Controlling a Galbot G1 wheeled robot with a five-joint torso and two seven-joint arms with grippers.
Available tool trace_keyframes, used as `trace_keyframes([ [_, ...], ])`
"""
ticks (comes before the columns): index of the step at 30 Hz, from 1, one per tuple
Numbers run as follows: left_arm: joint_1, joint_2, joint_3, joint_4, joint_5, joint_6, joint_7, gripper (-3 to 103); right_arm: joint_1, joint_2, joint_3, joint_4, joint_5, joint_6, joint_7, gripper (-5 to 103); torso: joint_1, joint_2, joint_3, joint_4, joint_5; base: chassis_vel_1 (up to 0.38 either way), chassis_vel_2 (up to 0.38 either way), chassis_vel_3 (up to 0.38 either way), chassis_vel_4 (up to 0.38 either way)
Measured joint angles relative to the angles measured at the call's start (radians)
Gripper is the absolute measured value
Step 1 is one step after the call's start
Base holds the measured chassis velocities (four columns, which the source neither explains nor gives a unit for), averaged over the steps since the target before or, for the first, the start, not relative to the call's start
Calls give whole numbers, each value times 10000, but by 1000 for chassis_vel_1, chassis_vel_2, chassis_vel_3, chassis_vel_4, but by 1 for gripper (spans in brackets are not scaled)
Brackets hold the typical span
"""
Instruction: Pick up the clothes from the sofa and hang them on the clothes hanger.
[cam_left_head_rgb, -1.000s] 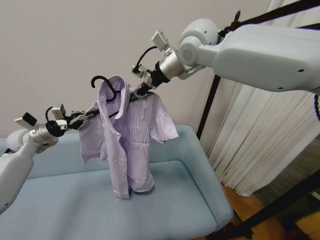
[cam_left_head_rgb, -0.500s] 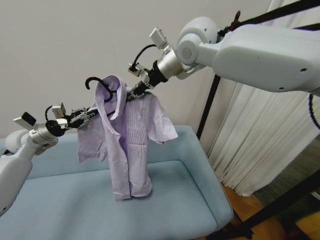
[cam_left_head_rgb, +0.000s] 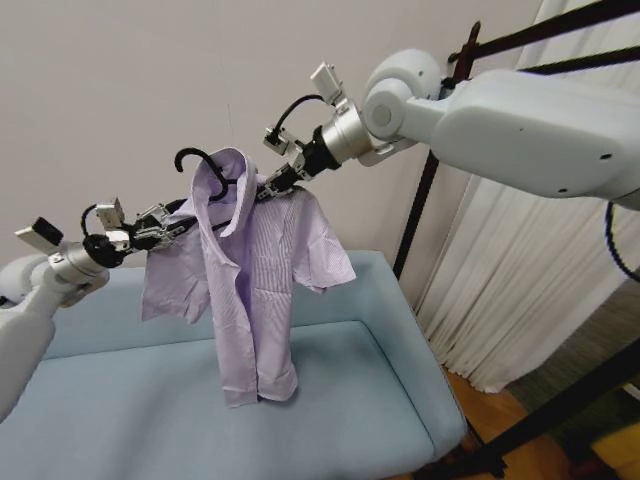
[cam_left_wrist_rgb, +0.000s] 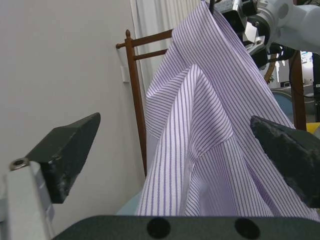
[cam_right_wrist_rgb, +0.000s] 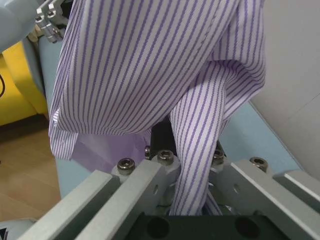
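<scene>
Right gripper (cam_left_head_rgb: 271, 186) clamped on striped shirt (cam_left_head_rgb: 255, 300) at black hanger (cam_left_head_rgb: 196, 151), left gripper (cam_left_head_rgb: 170, 230) spread beside sleeve; advise holding hanger level toward wooden rack (cam_left_head_rgb: 415, 215)

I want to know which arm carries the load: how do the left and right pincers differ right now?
The left pincer is lower and wide open, by the sleeve of the shirt. The right pincer is higher and clamped on the shirt at its shoulder, by the hanger. Both reach over the sofa, one on either side of the shirt.
</scene>
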Motion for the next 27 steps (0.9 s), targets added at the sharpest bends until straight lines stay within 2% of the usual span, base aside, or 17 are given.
trace_keyframes([
  [2, 8, 86, -132, 10, -89, 0, -109, 100, -61, -74, 53, 48, 2, 46, 6, 2, 0, 0, 0, 0, -1, 0, 0, 0, 0],
  [9, 229, 395, -783, 12, -399, 15, -323, 100, -361, -270, 394, 111, 72, 151, 244, 2, 0, 0, -1, 0, 0, 0, 0, 0, 0],
  [11, 578, 561, -1302, -95, -581, 21, -533, 100, -676, -466, 790, 263, 319, 227, 628, 2, 0, 0, -1, 1, -2, 0, 0, 0, 0],
  [14, 818, 644, -1611, -189, -674, 22, -668, 100, -836, -589, 935, 375, 426, 295, 817, 2, 0, 1, 0, 2, -1, 0, 0, 0, 0],
  [20, 2127, 923, -2858, -859, -1132, 22, -1057, 100, -1649, -1203, 1657, 1046, 1095, 733, 1760, 2, -1, 0, -1, 3, 1, 0, 0, 0, 0],
  [23, 2394, 936, -3127, -1029, -1254, -3, -1125, 100, -2009, -1417, 2009, 1319, 1211, 918, 2101, 2, -1, 0, -2, 2, -1, 0, 0, 0, 0],
  [26, 2588, 944, -3363, -1263, -1393, -16, -1418, 100, -2566, -1800, 2594, 1884, 1579, 1222, 2953, 2, 0, 0, -1, -1, 0, 0, 0, 0, 0],
  [27, 2588, 944, -3363, -1263, -1393, -16, -1418, 100, -2566, -1800, 2594, 1884, 1579, 1222, 2953, 2, 0, 0, -1, -1, 0, 0, 0, 0, 0],
])
